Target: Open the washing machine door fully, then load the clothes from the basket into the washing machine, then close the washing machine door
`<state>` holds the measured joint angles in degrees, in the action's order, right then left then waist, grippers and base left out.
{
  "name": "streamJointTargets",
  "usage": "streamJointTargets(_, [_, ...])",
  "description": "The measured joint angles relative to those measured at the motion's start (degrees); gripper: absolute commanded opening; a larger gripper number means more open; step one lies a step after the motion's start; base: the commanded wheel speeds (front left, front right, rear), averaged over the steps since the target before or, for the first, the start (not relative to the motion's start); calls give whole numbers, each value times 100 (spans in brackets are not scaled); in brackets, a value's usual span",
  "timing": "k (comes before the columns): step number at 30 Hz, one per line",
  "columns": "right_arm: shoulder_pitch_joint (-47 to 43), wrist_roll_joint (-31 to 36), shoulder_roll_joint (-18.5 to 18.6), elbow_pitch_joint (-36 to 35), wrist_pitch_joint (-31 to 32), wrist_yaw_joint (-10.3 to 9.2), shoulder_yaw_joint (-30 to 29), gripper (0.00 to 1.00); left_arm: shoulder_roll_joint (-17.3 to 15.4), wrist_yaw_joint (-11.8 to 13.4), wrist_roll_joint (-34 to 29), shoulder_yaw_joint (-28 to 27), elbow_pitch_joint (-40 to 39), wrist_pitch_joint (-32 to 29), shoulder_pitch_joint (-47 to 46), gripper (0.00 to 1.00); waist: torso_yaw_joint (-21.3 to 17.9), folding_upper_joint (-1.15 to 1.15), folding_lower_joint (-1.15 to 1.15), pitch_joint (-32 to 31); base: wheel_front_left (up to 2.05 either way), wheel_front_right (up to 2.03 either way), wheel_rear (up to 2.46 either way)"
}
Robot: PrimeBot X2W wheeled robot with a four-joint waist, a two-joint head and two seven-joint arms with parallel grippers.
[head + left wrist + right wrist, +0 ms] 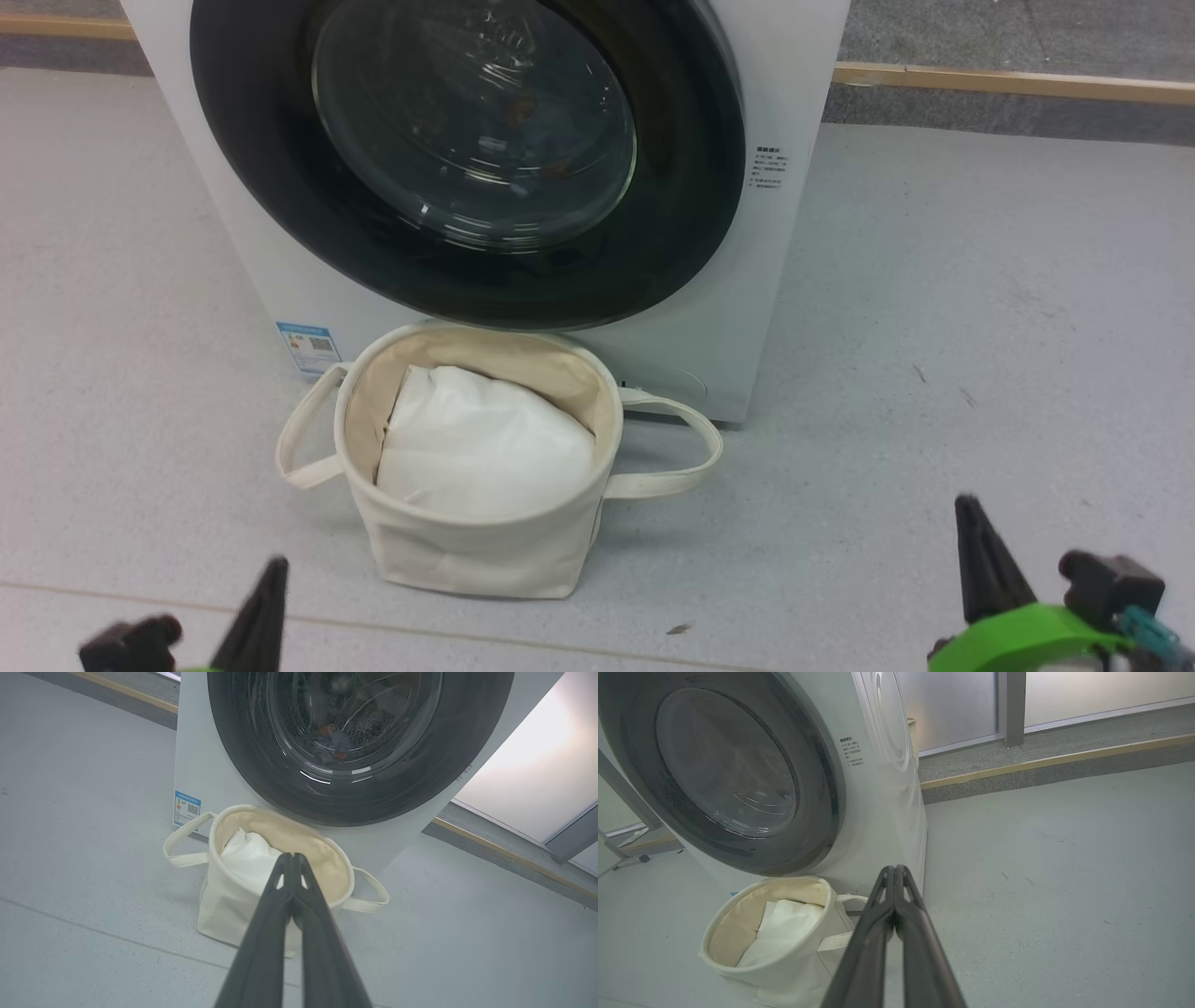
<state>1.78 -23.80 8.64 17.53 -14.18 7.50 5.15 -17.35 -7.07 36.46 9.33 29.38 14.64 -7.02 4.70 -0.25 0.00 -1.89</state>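
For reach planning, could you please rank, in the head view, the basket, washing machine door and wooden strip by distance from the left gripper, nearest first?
1. basket, just ahead of the left gripper.
2. washing machine door, behind the basket.
3. wooden strip, farthest back.

The basket point(476, 551) sits on the floor point(934, 373), just before the washing machine point(784, 243). A fabric bundle point(485, 448) lies in the basket.
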Motion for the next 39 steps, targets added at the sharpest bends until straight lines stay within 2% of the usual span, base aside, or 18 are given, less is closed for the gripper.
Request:
streamJointTargets(3, [-188,-102,-58,131,54,0,0,0,118,1,60,62,82,-52,249,0,-6,0,0,0,0,0,0])
streamJointTargets(39, [-71,-2111,-199,102,654,0,-366,0,492,201,1717,-356,-531,-655,212,0,-152,0,0,60,0,0,0])
